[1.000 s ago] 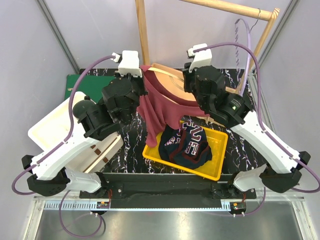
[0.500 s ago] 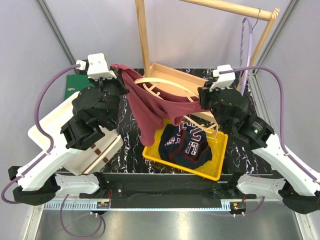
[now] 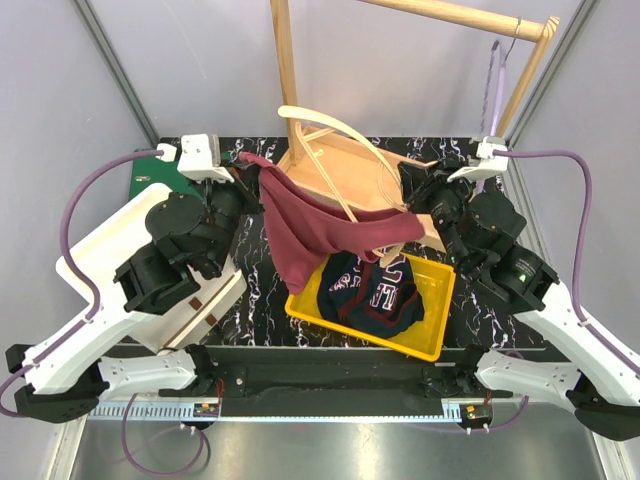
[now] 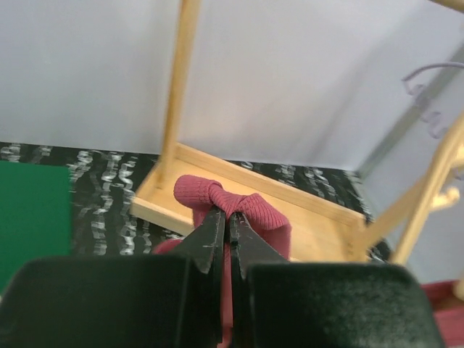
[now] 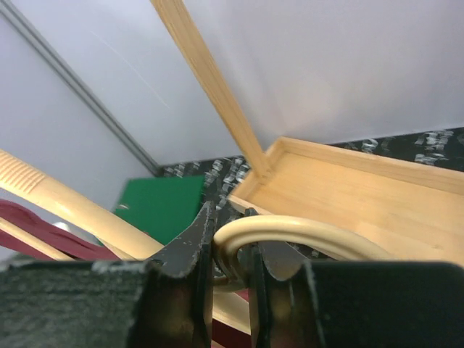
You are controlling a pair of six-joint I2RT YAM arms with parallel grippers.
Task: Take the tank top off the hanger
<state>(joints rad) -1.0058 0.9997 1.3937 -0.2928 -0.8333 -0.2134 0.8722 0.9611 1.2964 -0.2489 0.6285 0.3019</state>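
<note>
Both clamped: left gripper [image 4: 226, 217] on maroon ribbed tank top [image 3: 300, 225], right gripper [image 5: 230, 217] on pale wooden hanger [image 5: 304, 230]; I must separate them slowly.

The arms have spread apart: the left fingers [image 4: 210, 235] pull the tank top [image 3: 310, 225] leftward, the right fingers [image 5: 192, 246] swing the hanger [image 5: 312, 232] right, its arc now bare.

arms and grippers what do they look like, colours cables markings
The left arm and right arm have white shells and black joints. A lavender cable runs along each to a white block at the wrist. The left gripper and right gripper have black tapered fingers. A green light glows on the right arm.
</note>
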